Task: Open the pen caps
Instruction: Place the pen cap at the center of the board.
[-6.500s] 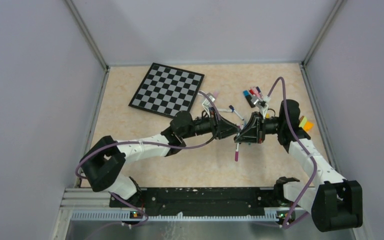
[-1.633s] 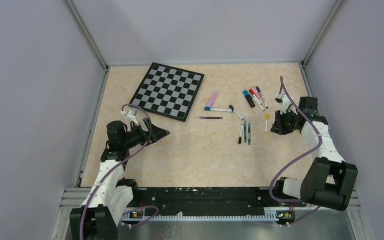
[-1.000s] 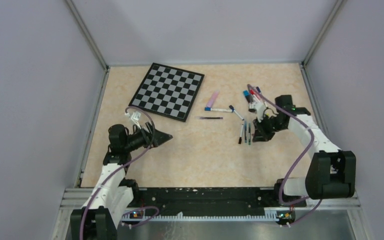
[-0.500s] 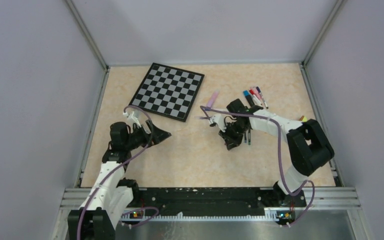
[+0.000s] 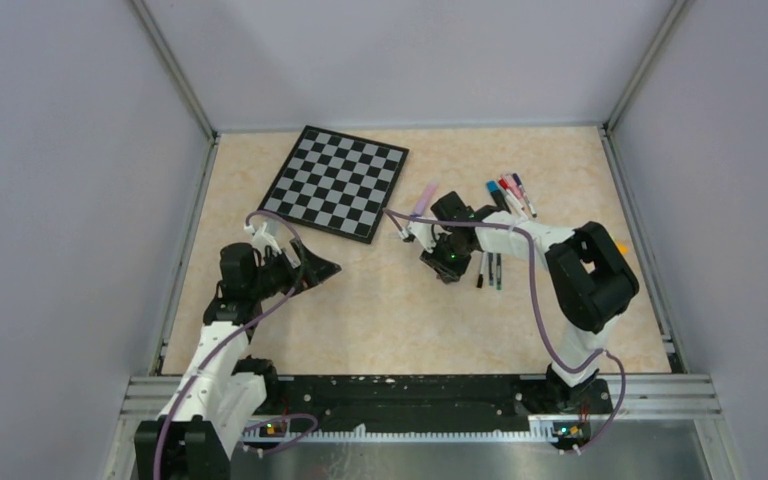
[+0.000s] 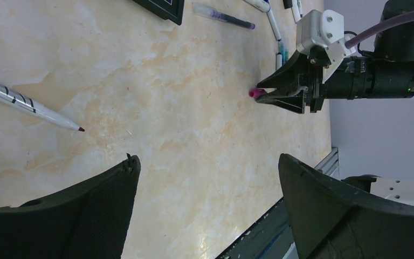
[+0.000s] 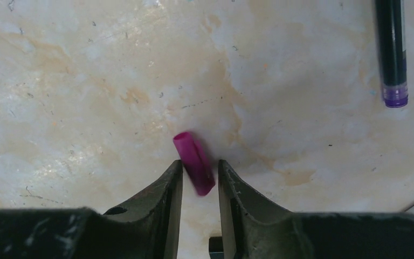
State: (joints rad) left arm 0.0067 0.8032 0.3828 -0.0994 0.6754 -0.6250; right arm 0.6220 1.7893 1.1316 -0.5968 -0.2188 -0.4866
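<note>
A magenta pen cap [image 7: 190, 152] lies tilted between the fingertips of my right gripper [image 7: 200, 163], low over the table. The jaws stand a little wider than the cap, open, with a gap beside it. In the left wrist view the same cap [image 6: 254, 93] shows at the tip of the right gripper [image 6: 267, 94]. Seen from above, the right gripper [image 5: 447, 268] is mid-table, left of three pens [image 5: 490, 268]. My left gripper [image 5: 322, 268] hangs wide open near the chessboard's corner, holding nothing. A white pen with a bare red tip [image 6: 29, 103] lies close to it.
The chessboard [image 5: 335, 180] lies at the back left. A cluster of capped pens [image 5: 510, 194] and a pink pen [image 5: 423, 198] lie behind the right gripper. A black pen with a purple end [image 7: 391, 51] is at the right gripper's far right. A yellow-orange block [image 5: 620, 243] peeks out behind the right arm.
The right arm has swung from the right side leftward to mid-table. Its jaws have parted slightly, leaving the magenta cap loose between them. The left arm has moved back to the left.
</note>
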